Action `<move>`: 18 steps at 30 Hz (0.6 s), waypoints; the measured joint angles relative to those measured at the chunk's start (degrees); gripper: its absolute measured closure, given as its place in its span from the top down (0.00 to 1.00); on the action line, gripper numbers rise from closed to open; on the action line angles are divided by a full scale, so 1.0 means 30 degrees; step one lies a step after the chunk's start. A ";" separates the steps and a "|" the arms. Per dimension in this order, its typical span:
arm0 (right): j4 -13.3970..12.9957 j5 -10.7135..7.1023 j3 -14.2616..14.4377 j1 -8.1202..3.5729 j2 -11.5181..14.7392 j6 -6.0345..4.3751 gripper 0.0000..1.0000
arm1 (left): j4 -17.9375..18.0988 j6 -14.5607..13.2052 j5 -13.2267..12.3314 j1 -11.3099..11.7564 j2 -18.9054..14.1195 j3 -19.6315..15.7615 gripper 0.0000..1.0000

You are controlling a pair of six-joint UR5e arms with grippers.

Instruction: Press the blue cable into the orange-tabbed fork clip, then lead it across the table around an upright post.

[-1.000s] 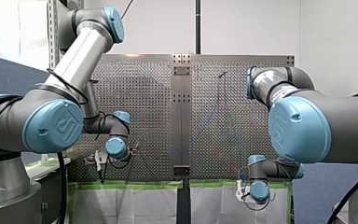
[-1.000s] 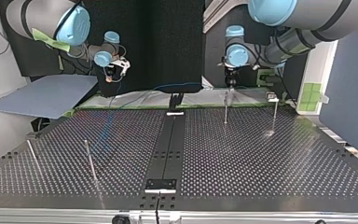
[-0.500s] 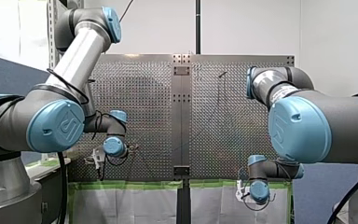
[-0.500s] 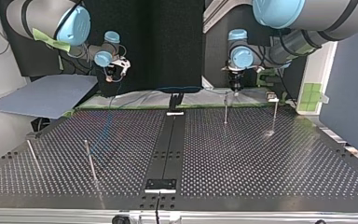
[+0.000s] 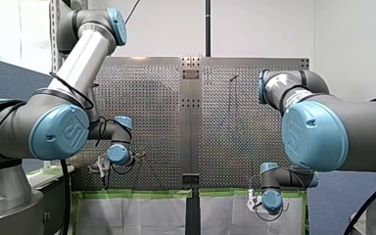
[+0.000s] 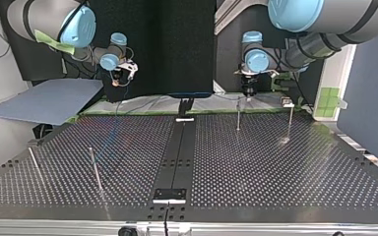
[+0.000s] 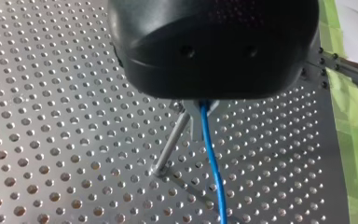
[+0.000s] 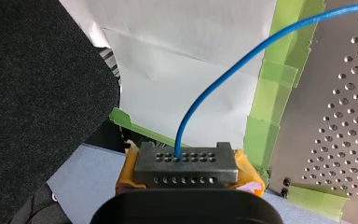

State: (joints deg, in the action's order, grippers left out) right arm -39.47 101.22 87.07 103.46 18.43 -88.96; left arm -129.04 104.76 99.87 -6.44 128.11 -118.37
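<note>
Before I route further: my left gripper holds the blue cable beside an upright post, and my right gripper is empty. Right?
Not quite: the right gripper is not empty. The right wrist view shows the blue cable running out of its grip. The rest stands: the left gripper holds the cable beside an upright post.

White wall, black backdrop.

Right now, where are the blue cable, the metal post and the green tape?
blue cable (image 7: 211,158): left wrist view, middle of its visible length.
upright post (image 7: 172,142): left wrist view, halfway up its shaft.
green tape (image 7: 352,140): left wrist view, middle of the strip.
</note>
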 joint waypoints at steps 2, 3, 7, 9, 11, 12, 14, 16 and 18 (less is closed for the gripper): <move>0.0001 0.0006 0.0001 -0.0001 -0.0001 0.0000 0.00 | 0.0014 0.0017 -0.0095 0.0047 0.0013 0.0001 0.00; 0.0000 0.0008 -0.0007 0.0000 -0.0001 0.0000 0.00 | 0.0018 0.0028 -0.0123 0.0061 0.0027 0.0000 0.00; 0.0001 0.0012 -0.0027 -0.0004 -0.0002 0.0001 0.00 | 0.0065 0.0154 -0.0071 0.0097 0.0070 0.0000 0.00; 0.0000 0.0012 -0.0029 0.0001 -0.0002 0.0001 0.00 | 0.0119 0.0197 -0.0090 0.0126 0.0073 0.0009 0.00; 0.0000 0.0012 -0.0031 0.0009 -0.0002 0.0001 0.00 | 0.0163 0.0233 -0.0116 0.0167 0.0090 0.0022 0.00; -0.0001 0.0012 -0.0031 0.0017 -0.0001 0.0000 0.00 | 0.0175 0.0244 -0.0129 0.0178 0.0096 0.0028 0.00; 0.0000 0.0012 -0.0033 0.0029 -0.0001 0.0000 0.00 | 0.0180 0.0280 -0.0164 0.0207 0.0102 0.0090 0.00; 0.0000 0.0012 -0.0031 0.0047 0.0000 0.0017 0.00 | 0.0168 0.0332 -0.0211 0.0222 0.0103 0.0178 0.00; 0.0012 0.0013 -0.0039 0.0068 0.0000 0.0036 0.00 | 0.0160 0.0358 -0.0235 0.0227 0.0105 0.0224 0.00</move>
State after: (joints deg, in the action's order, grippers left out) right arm -39.44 101.26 86.95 103.67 18.43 -88.85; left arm -128.56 105.83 99.16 -5.76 128.42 -117.70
